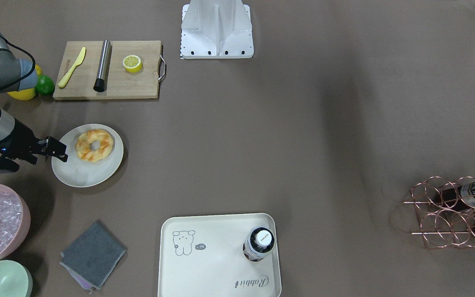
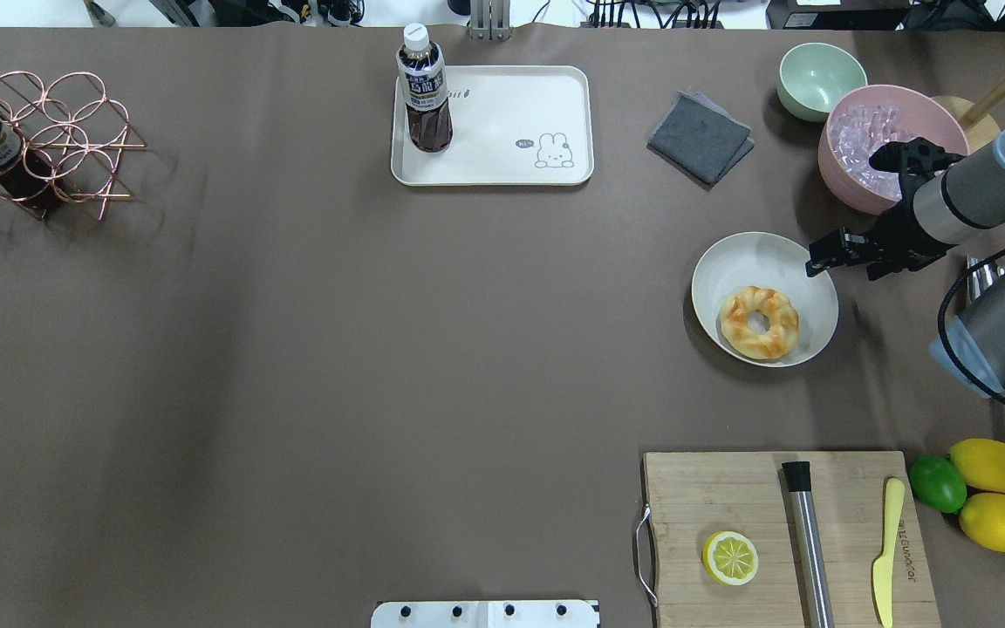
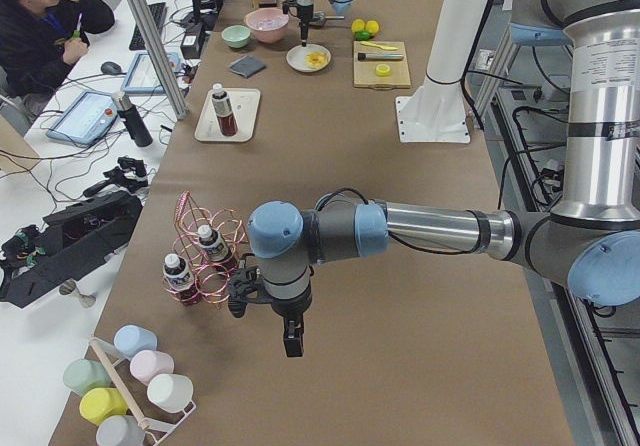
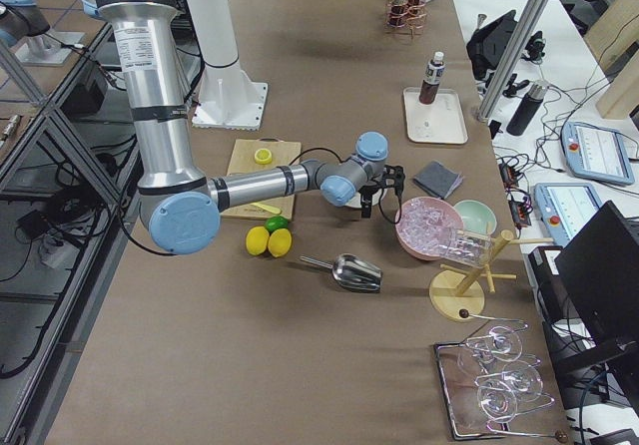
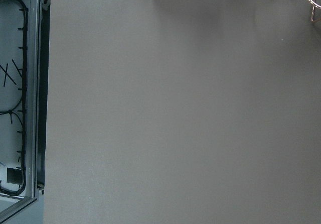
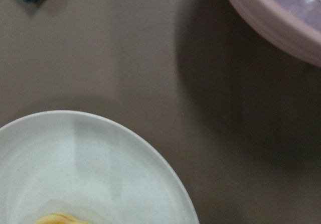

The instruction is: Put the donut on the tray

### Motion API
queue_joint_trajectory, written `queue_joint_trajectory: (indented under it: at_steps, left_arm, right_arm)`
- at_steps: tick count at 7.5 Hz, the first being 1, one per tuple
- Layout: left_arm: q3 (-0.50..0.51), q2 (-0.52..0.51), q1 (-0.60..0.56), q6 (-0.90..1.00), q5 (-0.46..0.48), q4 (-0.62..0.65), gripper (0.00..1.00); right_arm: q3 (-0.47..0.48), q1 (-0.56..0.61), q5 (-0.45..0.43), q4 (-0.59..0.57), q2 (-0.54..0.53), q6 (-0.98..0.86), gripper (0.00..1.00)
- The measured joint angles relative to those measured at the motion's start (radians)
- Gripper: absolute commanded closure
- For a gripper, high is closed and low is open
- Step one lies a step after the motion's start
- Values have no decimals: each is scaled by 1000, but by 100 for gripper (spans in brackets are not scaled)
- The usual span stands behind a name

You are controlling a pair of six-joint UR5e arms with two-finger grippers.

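Golden donut lies on the plate, at seven o'clock overhead from the empty right gripper, whose spread I cannot tell; the left gripper, likewise unreadable, hangs well away.

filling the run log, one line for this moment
donut on round plate | right gripper open by plate's rim, empty | tray holds upright bottle | place: not started
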Motion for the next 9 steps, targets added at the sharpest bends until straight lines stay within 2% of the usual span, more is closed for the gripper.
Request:
queue_joint_trajectory:
  at_steps: [5, 6, 7, 8, 9]
  left_arm:
    - [0, -12, -1, -1, 1, 0, 2]
    - [0, -13, -1, -1, 1, 0, 2]
    - [-1, -14, -1, -1, 1, 0, 2]
    - [-6, -14, -1, -1, 1, 1, 2]
    - [-9, -14, -2, -1, 2, 1, 2]
  right_arm:
    - [0, -24, -1, 9, -4, 12, 2]
    - [-1, -28, -2, 9, -5, 12, 28]
    - [-3, -31, -2, 9, -6, 12, 75]
    - [-1, -32, -2, 9, -7, 12, 100]
    - [-1, -32, -1, 8, -8, 12, 100]
